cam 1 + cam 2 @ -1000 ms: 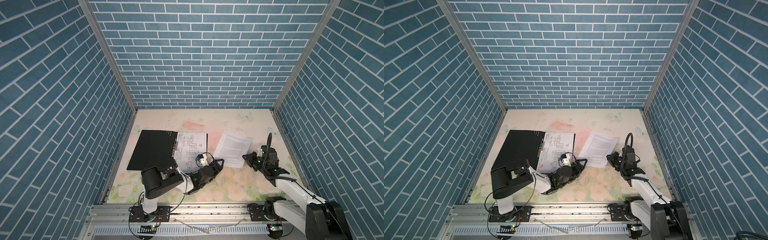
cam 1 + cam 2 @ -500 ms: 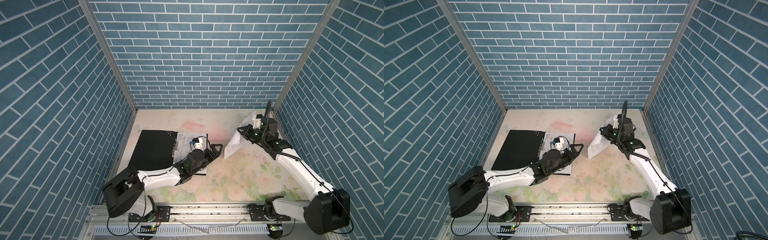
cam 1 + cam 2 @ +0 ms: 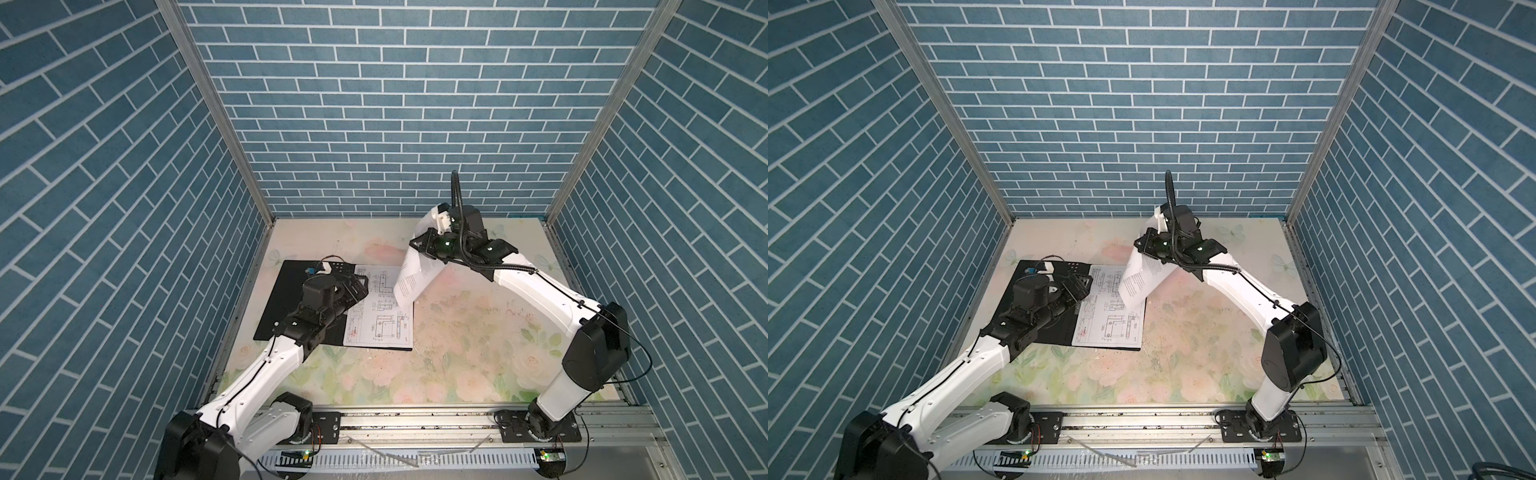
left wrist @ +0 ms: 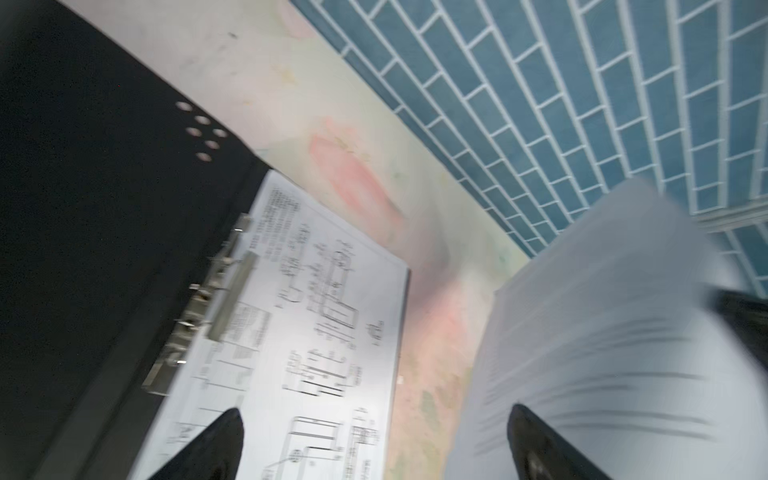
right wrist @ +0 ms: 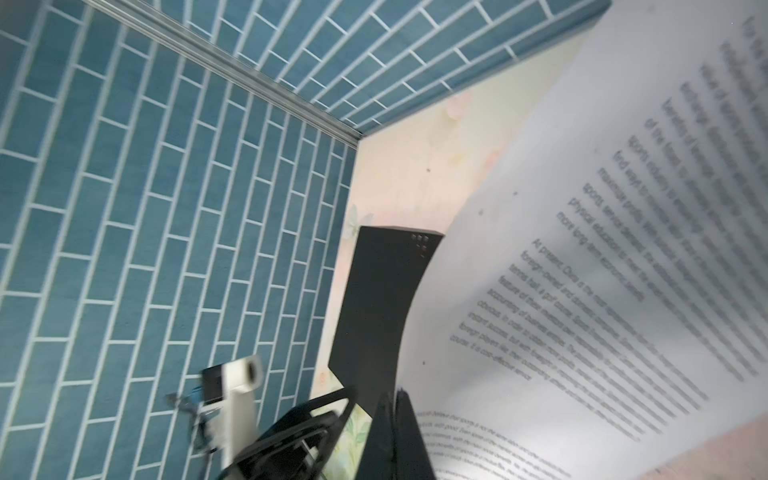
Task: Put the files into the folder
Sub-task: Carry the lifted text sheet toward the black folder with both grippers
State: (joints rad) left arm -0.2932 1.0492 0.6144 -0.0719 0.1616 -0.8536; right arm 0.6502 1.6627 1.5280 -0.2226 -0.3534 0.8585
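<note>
The folder [image 3: 282, 291] lies open, left of centre in both top views, with its black inside facing up. A drawing sheet [image 3: 382, 324] sits flat on its right-hand leaf, one edge beside the metal spine clip [image 4: 224, 299]. Whether another sheet hides beneath it, I can't tell. So part of the job looks done.

And there's the text sheet [image 3: 413, 278], up in the air near the middle of the frame! The right gripper [image 3: 420, 246] has it pinched near the top, jaws closed tight on the paper. The page hangs curled, its lower corner over the drawing sheet's upper right corner; touching or not, I can't say.

The left gripper [image 4: 376, 415] hovers well above the folder's spine, jaws spread wide and holding nothing. In the left wrist view its dark fingertips [image 4: 226, 432] sit at the bottom of the frame, one over the drawing sheet, one over the dangling page.

What's left, by my reckoning, is to lay that text page flat in the folder and perhaps shut the cover.
</note>
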